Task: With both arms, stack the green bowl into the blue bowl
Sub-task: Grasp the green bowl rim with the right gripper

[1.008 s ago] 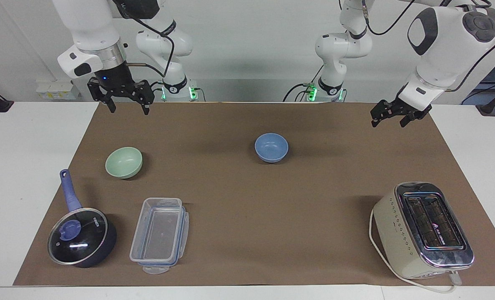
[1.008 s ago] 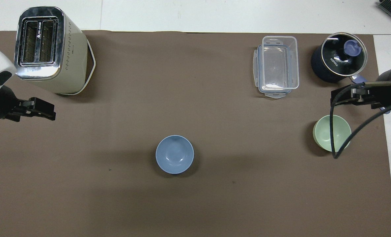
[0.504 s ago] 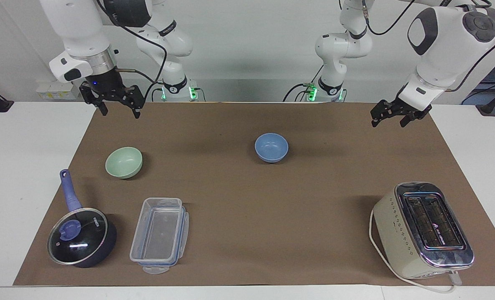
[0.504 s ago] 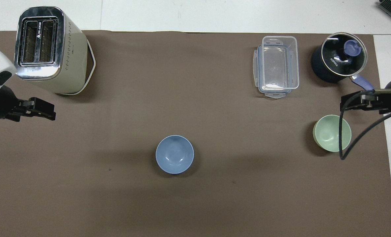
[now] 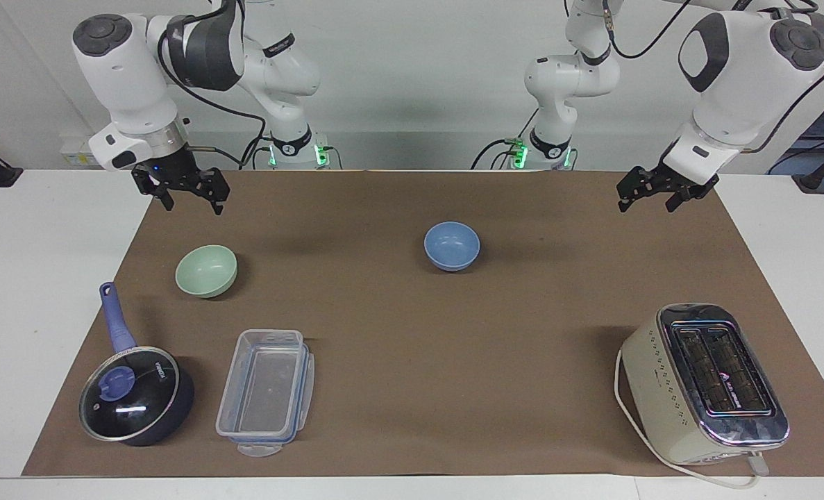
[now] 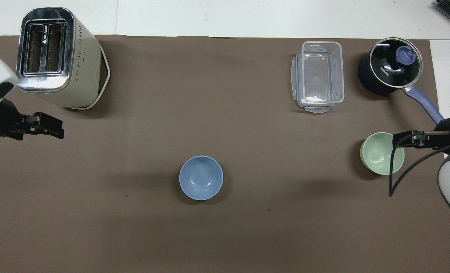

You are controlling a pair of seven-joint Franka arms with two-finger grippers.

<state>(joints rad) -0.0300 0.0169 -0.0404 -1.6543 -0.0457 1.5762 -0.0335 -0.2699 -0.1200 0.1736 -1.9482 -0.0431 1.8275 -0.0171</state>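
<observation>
The green bowl (image 5: 206, 271) is small, round, pale mint and matte, standing upright and empty on the brown mat (image 5: 412, 326) toward the right arm's end of the table, short of the mat's edge there. The blue bowl (image 5: 452, 245) is its twin in periwinkle, also upright and empty, near the middle of the mat and slightly nearer the robots than the green one. The two are well apart.

The right gripper (image 5: 188, 200) hangs in the air over the mat by the green bowl at the right arm's end, fingers spread wide and holding nothing. In the overhead view it overlaps the green bowl's rim, but the facing view shows it raised, clear of the bowl. The left gripper (image 5: 649, 193) waits over the mat's edge at the left arm's end, jaws apart, empty.

In the overhead view a black cable (image 6: 403, 167) crosses the green bowl, and most of both arms is cut off.
</observation>
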